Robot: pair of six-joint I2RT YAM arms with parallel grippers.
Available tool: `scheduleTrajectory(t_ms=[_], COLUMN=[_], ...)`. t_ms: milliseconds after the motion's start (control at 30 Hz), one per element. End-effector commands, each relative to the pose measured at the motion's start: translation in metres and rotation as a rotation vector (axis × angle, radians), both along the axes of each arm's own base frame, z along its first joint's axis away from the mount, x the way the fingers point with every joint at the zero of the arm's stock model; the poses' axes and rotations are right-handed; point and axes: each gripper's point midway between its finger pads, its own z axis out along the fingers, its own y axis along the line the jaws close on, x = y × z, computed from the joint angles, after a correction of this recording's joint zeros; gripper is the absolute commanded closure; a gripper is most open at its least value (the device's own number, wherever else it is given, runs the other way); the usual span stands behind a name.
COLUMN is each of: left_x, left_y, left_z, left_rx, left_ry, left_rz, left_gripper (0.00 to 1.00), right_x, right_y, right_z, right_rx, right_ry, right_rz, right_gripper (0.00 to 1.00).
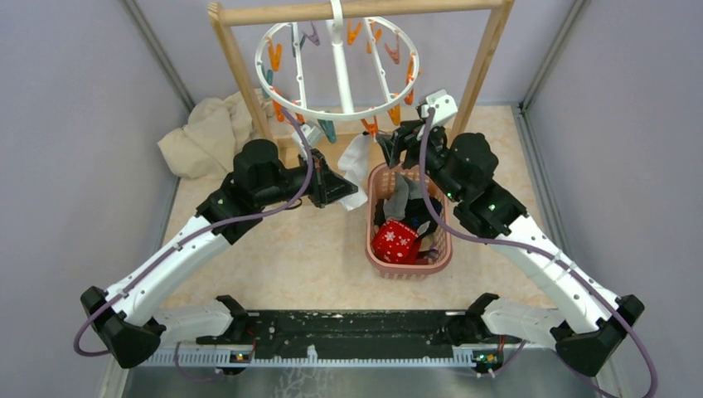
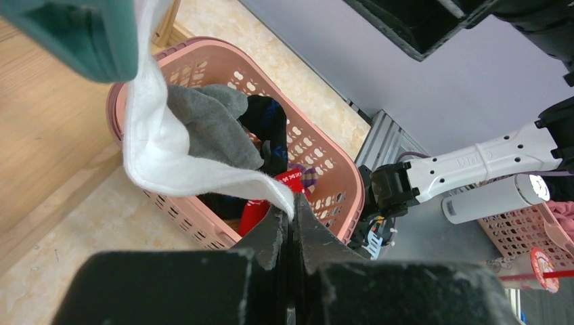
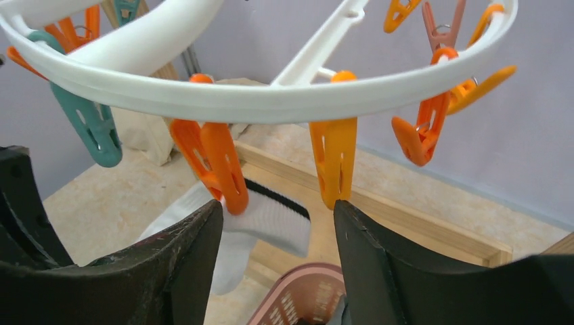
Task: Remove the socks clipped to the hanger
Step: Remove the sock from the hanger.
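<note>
Under the wooden rack frame (image 1: 240,62) at the far side of the bench (image 1: 273,257), the hanger (image 1: 341,70) hangs by its hook. It is a white ring with cross spokes, and orange and teal clips dangle from its rim. One white sock (image 1: 356,162) with a black stripe at the cuff hangs from the near edge of the ring, where an orange clip (image 3: 218,162) overlaps the cuff. The left end effector (image 2: 292,213) is pinched tight on the sock's lower end, and the fabric curves from the fingers up toward the ring. The right end effector (image 3: 277,210) stands wide just below the ring. Its two fingers sit either side of that clip's tip and the cuff, touching neither as far as can be seen. A second orange clip (image 3: 334,159) hangs above its right finger. Just beside the hanging sock, a pink lattice basket (image 1: 410,269) sits on the bench. It holds a red sock (image 1: 394,240) with white pattern, a grey sock (image 2: 210,122) and a black sock (image 2: 271,122). A beige cloth (image 1: 207,137) lies heaped by the rack's left post.
</note>
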Motion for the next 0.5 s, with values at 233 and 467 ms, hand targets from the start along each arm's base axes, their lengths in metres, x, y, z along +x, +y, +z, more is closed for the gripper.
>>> scheduleTrajectory(t_ms=[233,467], left_x=[-0.0037,-0.0058], left_y=[-0.0068,-0.0100], left_z=[0.0150,0.0142], left_rx=[-0.012,-0.016], left_ry=[-0.038,-0.035], left_rz=[-0.030,-0.038], left_gripper=[1.00,1.00], right_x=[-0.0124,-0.0160], right_y=[-0.0028,0.0033], right_z=[0.0408,0.0403], right_rx=[-0.009,-0.011], right_ry=[-0.096,-0.099], right_rz=[-0.070,-0.072], right_gripper=[0.39,0.40])
